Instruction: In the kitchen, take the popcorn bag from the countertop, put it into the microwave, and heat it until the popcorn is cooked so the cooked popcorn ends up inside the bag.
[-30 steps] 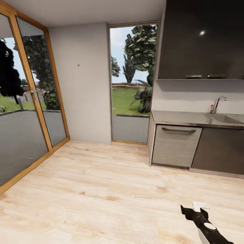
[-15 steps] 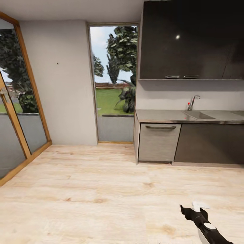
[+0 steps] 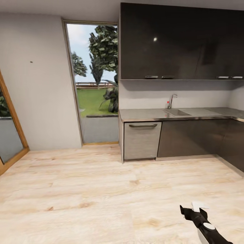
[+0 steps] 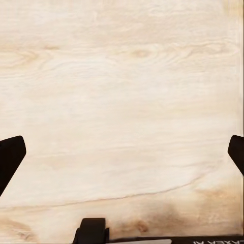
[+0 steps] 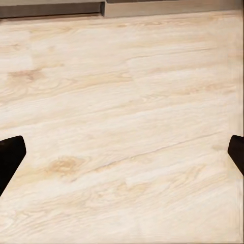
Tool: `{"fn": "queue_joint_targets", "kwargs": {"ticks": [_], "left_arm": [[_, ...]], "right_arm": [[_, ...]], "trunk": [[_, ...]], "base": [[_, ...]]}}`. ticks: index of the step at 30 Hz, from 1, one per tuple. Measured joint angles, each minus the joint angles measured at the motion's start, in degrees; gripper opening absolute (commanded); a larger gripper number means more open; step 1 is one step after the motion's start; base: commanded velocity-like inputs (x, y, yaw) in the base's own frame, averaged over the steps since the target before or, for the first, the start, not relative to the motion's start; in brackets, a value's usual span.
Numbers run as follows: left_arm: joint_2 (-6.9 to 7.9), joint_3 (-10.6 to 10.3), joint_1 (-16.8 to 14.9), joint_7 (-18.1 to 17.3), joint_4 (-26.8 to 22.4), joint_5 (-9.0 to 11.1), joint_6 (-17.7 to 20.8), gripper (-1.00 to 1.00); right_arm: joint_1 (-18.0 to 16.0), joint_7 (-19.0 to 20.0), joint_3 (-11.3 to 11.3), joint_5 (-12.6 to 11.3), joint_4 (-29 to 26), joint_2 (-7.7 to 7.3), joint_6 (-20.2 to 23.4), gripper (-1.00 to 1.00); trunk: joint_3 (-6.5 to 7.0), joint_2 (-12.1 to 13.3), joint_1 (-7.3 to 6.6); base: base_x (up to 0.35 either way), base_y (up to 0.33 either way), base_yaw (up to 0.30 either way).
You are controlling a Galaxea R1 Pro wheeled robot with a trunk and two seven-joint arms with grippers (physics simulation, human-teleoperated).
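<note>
Kitchen countertop [image 3: 145, 114] with sink [image 3: 177, 112] ahead across bare wood floor [image 3: 84, 189]; both grippers spread, empty; driving on risks clipping the black cabinets [image 3: 189, 137].

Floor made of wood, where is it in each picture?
Head view: the wooden floor spreads across the lower half, up to the cabinet base.
Left wrist view: pale planks all across.
Right wrist view: planks running to the cabinet base.
Shared landmark: that cabinet base.
</note>
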Motion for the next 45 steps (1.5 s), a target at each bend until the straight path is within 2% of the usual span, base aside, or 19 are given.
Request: {"fn": "queue_joint_targets", "kwargs": {"ticks": [19, 22, 24, 26, 28, 30, 33, 34, 39, 41, 45], "left_arm": [[0.05, 0.06, 0.00, 0.00, 0.00, 0.00, 0.00, 1.00], [0.05, 0.77, -0.01, 0.00, 0.00, 0.00, 0.00, 1.00], [0.06, 1.29, -0.01, 0.00, 0.02, 0.00, -0.01, 1.00], [0.11, 1.43, 0.00, 0.00, 0.01, 0.00, -0.01, 1.00], [0.14, 1.50, 0.00, 0.00, 0.01, -0.01, -0.01, 1.00], [0.15, 1.51, 0.00, 0.00, 0.00, 0.00, -0.01, 1.00], [0.09, 1.52, 0.00, 0.00, 0.00, 0.00, -0.01, 1.00], [0.08, 1.52, 0.00, 0.00, 0.00, 0.00, 0.00, 1.00], [0.07, 1.52, 0.00, 0.00, 0.00, 0.00, 0.00, 1.00], [0.08, 1.53, 0.00, 0.00, -0.01, 0.00, 0.00, 1.00], [0.08, 1.53, 0.00, 0.00, -0.01, 0.00, 0.00, 1.00]], "right_arm": [[0.01, 0.02, 0.00, 0.00, -0.01, -0.05, 0.02, 1.00], [-0.59, 0.17, -0.14, -0.01, -0.65, -0.02, 0.39, 1.00], [-2.35, 0.18, -0.22, 0.04, -5.56, 0.01, 2.68, 1.00], [-4.73, 0.17, -0.21, 0.07, -11.90, -0.01, 8.89, 1.00], [-7.06, 0.16, -0.28, -0.04, -22.99, 0.02, 19.34, 1.00], [-7.55, 0.12, -0.17, -0.06, -28.95, 0.54, 23.89, 1.00], [-7.74, 0.01, 1.11, 0.06, -35.16, 3.24, 27.98, 1.00], [-7.67, -0.07, 1.87, 0.10, -35.88, 3.64, 28.58, 1.00], [-7.30, -0.15, 2.44, 0.09, -37.38, 2.87, 29.45, 1.00], [-6.49, -0.16, 2.53, 0.12, -41.35, 2.73, 30.17, 1.00], [-2.22, -0.16, 2.51, 0.07, -51.99, 2.72, 34.27, 1.00]], "trunk": [[0.00, 0.00, 0.00], [0.00, 0.00, 0.00], [0.01, 0.00, 0.00], [0.01, 0.00, 0.00], [0.01, 0.00, 0.00], [0.01, 0.00, 0.00], [-0.07, 0.00, 0.00], [-0.11, 0.00, 0.00], [-0.30, 0.00, 0.00], [-0.32, 0.00, 0.00], [-0.33, 0.00, 0.00]], "base": [[0.000, -0.023, -0.300], [0.000, 0.000, -0.300], [0.000, 0.000, -0.300], [0.000, 0.000, -0.300], [0.000, 0.000, -0.300], [0.000, 0.000, -0.297], [0.000, 0.000, -0.277], [0.000, 0.000, -0.270], [0.000, 0.000, -0.272], [0.000, 0.000, -0.283], [0.000, 0.000, -0.285]]}}
